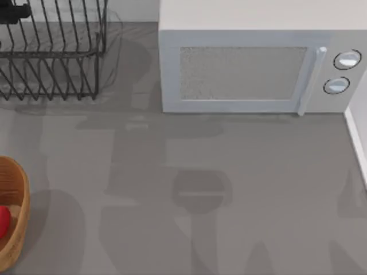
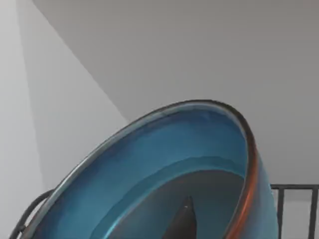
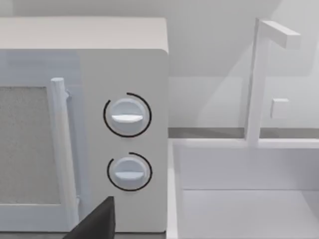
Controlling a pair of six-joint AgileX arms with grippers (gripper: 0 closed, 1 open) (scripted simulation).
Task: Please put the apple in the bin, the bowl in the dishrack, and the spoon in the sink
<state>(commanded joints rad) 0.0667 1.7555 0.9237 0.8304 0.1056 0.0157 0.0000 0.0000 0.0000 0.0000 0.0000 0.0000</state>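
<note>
From above, the grey tabletop [image 1: 229, 172] carries a black wire dishrack [image 1: 51, 63] at the back left, a white microwave [image 1: 258, 63] behind the centre, and at the left edge the orange-tan bin [image 1: 14, 217] with the red apple [image 1: 3, 220] lying inside it, so that part of the task looks done. A dark shape at the rack's upper left corner may be part of the left arm, though I cannot be sure. In the left wrist view the bowl [image 2: 164, 174] sits close before the camera, tilted steeply with its teal inside and reddish-brown rim turned outward, and rack wires [image 2: 294, 204] show just beyond its rim; the tilt looks meant to let it slot between the prongs. One dark fingertip [image 2: 184, 221] of the left claw lies against the bowl's inside, so I judge the claw clamped on the bowl's wall, with the arm raised over the rack. In the right wrist view the camera faces the microwave's two dials [image 3: 127, 114], with the white sink [image 3: 249, 199] and its faucet [image 3: 259, 79] beside it; a dark finger [image 3: 97, 221] of the right claw shows, but whether that claw is apart or together I cannot tell.
</note>
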